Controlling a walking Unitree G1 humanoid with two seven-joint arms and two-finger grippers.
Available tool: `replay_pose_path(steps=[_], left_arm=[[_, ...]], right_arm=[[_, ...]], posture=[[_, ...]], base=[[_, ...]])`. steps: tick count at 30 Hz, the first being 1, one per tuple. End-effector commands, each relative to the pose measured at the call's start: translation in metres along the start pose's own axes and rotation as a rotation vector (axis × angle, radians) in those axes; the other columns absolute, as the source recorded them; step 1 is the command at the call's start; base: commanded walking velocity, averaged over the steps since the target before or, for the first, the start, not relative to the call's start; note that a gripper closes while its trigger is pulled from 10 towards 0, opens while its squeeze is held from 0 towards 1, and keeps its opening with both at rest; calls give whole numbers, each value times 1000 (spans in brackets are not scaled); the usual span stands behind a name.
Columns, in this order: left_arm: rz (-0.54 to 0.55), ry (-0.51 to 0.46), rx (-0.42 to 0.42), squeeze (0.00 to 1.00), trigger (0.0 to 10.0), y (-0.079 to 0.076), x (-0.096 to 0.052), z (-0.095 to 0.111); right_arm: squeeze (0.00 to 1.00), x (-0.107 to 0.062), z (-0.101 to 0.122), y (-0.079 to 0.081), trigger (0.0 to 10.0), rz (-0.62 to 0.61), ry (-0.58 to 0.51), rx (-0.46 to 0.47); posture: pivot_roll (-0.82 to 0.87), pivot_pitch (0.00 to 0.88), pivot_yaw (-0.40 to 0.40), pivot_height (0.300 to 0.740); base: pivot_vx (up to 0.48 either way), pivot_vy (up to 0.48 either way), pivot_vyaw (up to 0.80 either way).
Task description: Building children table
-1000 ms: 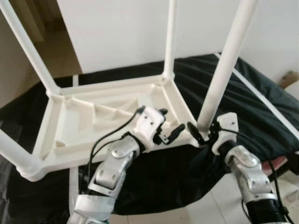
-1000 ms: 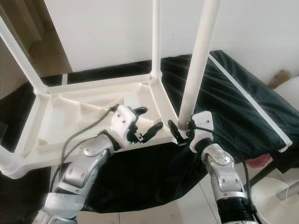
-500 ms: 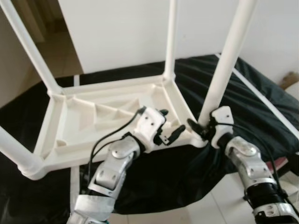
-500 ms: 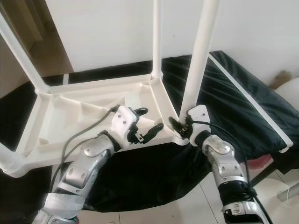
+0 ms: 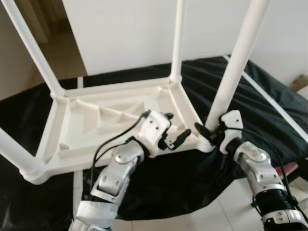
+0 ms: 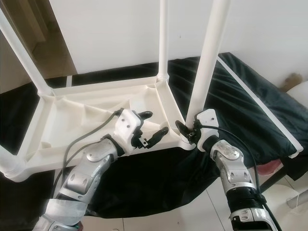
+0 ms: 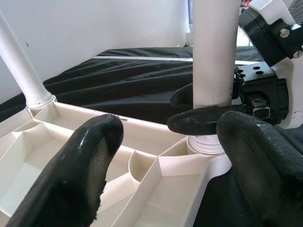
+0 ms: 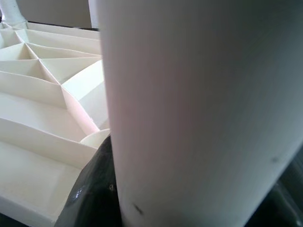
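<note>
Soft daylight brightens my head views, washing out the upper wall; my right wrist view seems blurred, too close.

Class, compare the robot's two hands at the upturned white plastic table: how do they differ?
The right hand is shut on the white tubular leg at its base; the left hand is open, holding nothing, over the upturned white plastic table by that corner. Both have black fingers.
</note>
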State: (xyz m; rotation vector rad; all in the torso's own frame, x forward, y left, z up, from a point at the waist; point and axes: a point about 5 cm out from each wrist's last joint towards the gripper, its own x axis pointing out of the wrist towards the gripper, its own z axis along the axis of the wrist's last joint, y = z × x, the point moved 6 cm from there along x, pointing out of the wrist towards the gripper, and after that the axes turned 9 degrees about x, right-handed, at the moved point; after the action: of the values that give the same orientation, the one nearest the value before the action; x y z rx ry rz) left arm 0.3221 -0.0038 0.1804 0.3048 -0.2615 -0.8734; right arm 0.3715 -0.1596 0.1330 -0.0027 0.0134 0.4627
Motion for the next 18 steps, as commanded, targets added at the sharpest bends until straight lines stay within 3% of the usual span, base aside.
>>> replay_pose_path(steps=[1,3,4,8,11,17,18], left_arm=[[-19,6,1,0,10000,-5,-1,-1],[-20,7,0,0,10000,-6,-1,-2],[-22,9,-1,0,10000,-6,-1,-2],[-22,9,-2,0,10000,-7,-1,-2],[-24,5,-3,0,10000,-7,0,-1],[-25,4,-3,0,10000,-7,0,-1],[-25,2,-3,0,10000,-8,0,-1]], right_arm=[[0,-6,-23,-5,10000,-58,98,-31],[0,-6,-24,-8,10000,-94,103,-32],[0,-7,-30,-16,10000,-232,117,6],[0,-9,-37,-19,10000,-335,133,53],[0,-9,-42,-16,10000,-453,138,115],[0,-8,-40,-10,10000,-533,112,152],[0,-9,-40,-7,10000,-601,96,186]], posture=[[-11,0,26,740],[-11,0,25,740],[-11,0,23,740],[-11,0,23,740],[-13,0,22,740],[-16,0,17,740],[-15,0,12,740]], base=[[0,0,0],[0,0,0],[0,0,0],[0,0,0],[0,0,0],[0,0,0],[0,0,0]])
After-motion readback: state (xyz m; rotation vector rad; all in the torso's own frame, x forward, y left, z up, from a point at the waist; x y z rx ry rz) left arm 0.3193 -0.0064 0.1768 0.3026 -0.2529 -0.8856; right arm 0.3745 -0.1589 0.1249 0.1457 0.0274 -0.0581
